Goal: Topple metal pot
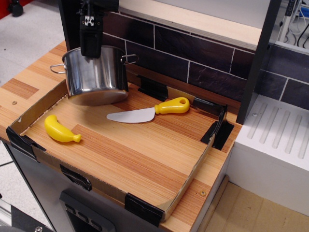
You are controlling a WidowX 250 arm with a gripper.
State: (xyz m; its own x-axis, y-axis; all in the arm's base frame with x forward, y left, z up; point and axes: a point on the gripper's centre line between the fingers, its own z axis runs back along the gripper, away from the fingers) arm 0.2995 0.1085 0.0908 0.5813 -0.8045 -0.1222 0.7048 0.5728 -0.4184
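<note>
The metal pot is a shiny steel cylinder with two wire loop handles. It is upright, slightly tilted, at the back left of the wooden board, with its base at or just above the surface. My black gripper comes down from above and is shut on the near part of the pot's rim. One finger shows outside, in front of the pot's wall.
A yellow toy banana lies front left of the pot. A knife with a yellow handle lies right of it. A low cardboard edge with black clips frames the board. The tile wall is behind and a white rack is on the right.
</note>
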